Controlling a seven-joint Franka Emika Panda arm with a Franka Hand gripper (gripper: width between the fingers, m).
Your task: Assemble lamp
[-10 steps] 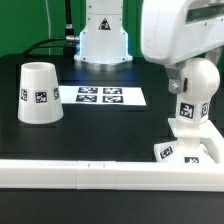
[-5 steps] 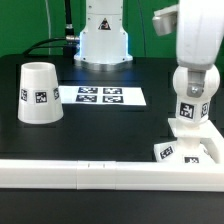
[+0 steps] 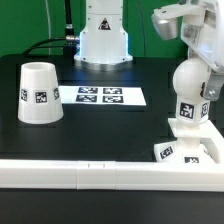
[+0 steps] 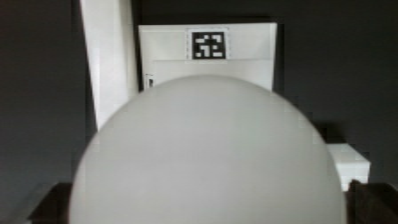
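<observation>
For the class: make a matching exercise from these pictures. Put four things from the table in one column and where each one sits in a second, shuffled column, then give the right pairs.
Things:
1. shade
2. bulb
3. marker board
4. base

Places:
A. standing upright on the base
B. alone at the exterior view's left, narrow end up
C. lying flat mid-table
D. under the bulb, next to the white rail

Pairs: 1-B, 2-A, 3-C, 4-D
</observation>
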